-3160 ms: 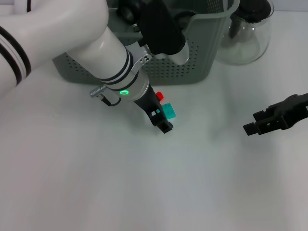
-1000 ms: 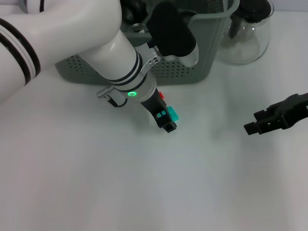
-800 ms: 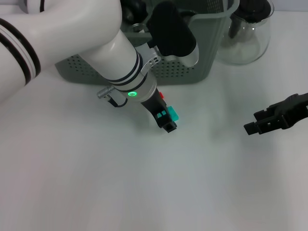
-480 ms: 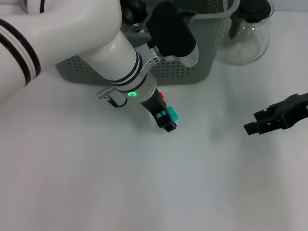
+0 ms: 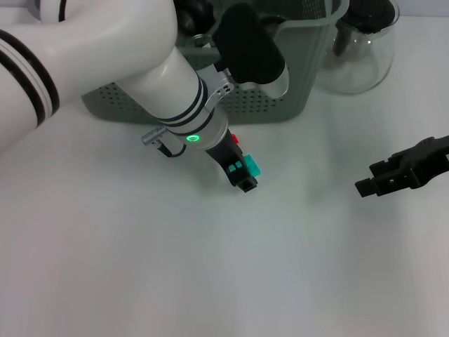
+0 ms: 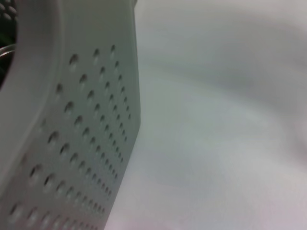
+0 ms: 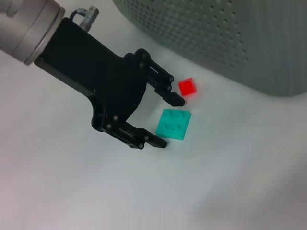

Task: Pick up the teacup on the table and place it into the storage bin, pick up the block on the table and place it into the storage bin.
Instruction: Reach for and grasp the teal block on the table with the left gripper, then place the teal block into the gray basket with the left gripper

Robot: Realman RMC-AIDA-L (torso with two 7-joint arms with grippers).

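Right wrist view shows the teal block (image 7: 173, 123), a small flat studded square that looks light, rigid and smooth, best pinched across two opposite edges. It lies on the counter (image 7: 230, 182) near the storage bin (image 7: 230, 38), beside a red block (image 7: 187, 86). The left claw (image 7: 165, 120) stands released around it; the right claw (image 5: 382, 181) hovers well off, its state unclear.

left arm (image 5: 140, 63) hides the storage bin's (image 5: 280, 105) contents.
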